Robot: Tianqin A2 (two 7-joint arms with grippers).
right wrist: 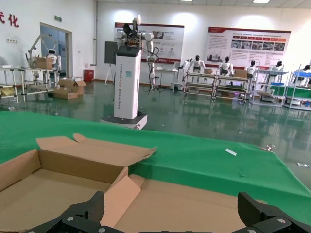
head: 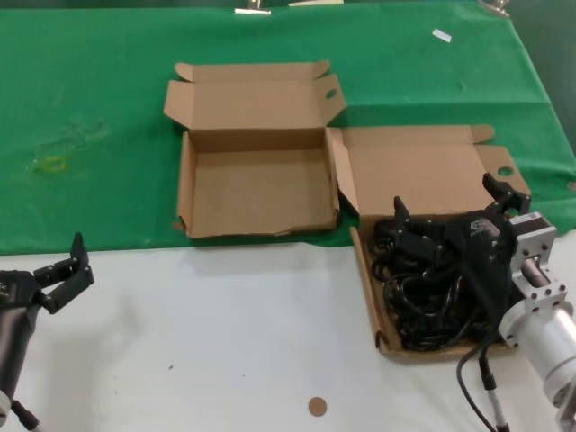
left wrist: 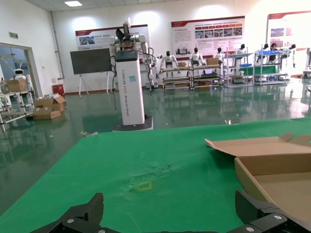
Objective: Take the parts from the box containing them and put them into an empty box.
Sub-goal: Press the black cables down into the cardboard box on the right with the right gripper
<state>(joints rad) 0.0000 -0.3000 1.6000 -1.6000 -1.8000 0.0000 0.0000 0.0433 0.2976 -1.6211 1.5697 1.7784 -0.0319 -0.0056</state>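
Near the tabletop's right front edge, the black looped power cords (head: 423, 297) fill the shallow brown cardboard box (head: 369, 286). The right gripper (head: 450, 209) hovers above them, spread wide, holding nothing; it should descend squarely onto one bundle. The left gripper (head: 67, 273) waits released at the left front edge.

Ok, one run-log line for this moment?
right gripper: open, over cords in right box | left gripper: open, idle near table edge | left box: empty

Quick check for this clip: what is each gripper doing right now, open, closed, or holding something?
Left gripper: open, empty, over the white table edge.
Right gripper: open, holding nothing, above the parts in their box.
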